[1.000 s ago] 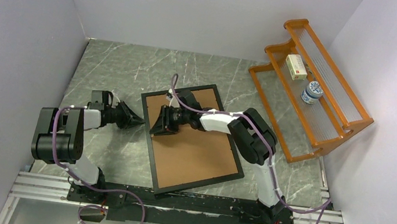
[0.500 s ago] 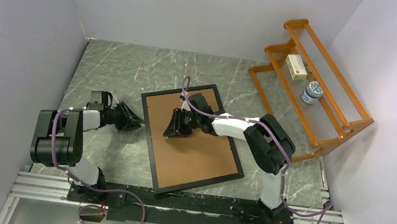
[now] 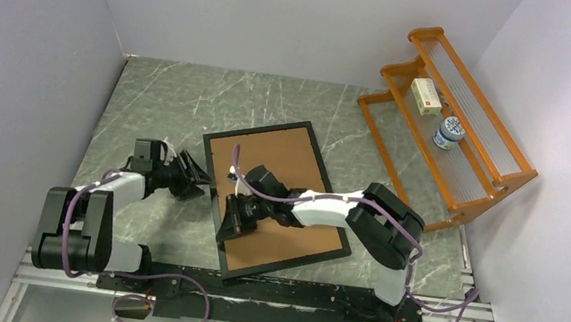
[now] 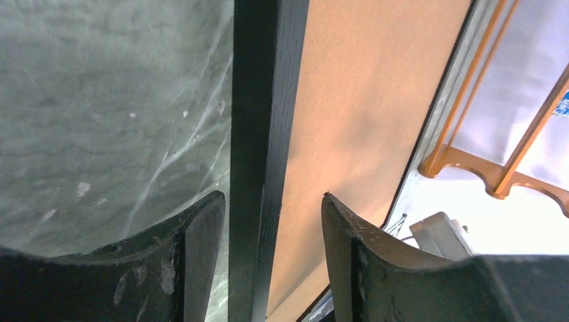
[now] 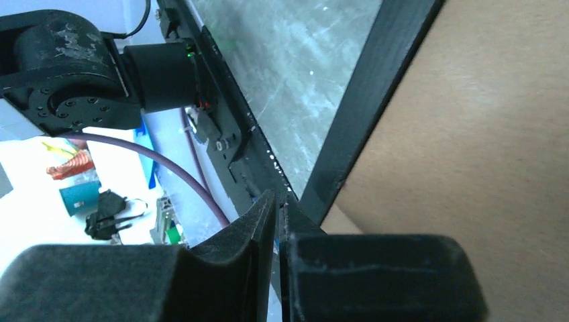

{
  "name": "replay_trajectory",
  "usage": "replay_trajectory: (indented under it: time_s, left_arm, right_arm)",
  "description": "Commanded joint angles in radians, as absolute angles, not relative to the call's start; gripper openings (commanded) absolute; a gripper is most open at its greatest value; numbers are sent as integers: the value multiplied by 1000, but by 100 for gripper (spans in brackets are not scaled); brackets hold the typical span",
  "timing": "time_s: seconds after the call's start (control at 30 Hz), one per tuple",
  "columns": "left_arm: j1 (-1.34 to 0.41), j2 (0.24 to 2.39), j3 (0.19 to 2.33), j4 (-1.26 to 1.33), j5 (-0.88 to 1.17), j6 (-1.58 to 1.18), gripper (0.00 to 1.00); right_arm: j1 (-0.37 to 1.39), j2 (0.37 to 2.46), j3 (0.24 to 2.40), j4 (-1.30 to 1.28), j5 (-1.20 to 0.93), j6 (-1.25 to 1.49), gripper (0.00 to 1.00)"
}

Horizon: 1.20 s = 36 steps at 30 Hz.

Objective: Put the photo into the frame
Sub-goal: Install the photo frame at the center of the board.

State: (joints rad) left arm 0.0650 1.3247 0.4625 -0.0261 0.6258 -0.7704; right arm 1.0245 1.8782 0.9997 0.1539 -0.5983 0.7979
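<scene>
two arms are seen, the left arm [image 3: 120,182] and the right arm [image 3: 326,205], each built of black cylindrical joints and white link shells; purple cables [image 5: 168,164] are looped along both; a black base bar [image 3: 263,297] is shared; the left gripper [image 4: 272,201] is formed of curved black fingers [image 4: 194,235], scuffed pale; a round motor housing [image 5: 60,87] is ringed with small screws

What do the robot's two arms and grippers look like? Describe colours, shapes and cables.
Both arms are alike: the left arm and the right arm have white links between bulky black joints, with purple cables looped along them. The left gripper and right gripper are black, with scuffed, tapering fingers.
</scene>
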Motion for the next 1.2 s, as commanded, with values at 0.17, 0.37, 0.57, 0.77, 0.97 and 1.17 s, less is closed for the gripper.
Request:
replay_trajectory:
  time_s: [0.17,0.37,0.57,0.77,0.97,1.17]
  left_arm:
    - [25,1420,454,-8,581,-747,38]
    - [25,1474,465,-18,542,-726,26]
    - [24,1479,476,-53,500,-725,21]
    - [25,1486,484,-68,492,-725,19]
    - [25,1491,485,-66,491,-727,18]
    - [25,1496,484,-63,491,-730,18]
  right_arm:
    - [1033,1950,1027,215,-603,845,9]
    - [1017,1985,1024,211,-552,844,6]
    - [968,1976,949,263,-607,868,5]
    - [959,1999,942,242,-614,858,5]
    - [936,2009,926,220,-599,847,4]
    - [917,2024,922,169,-567,823,4]
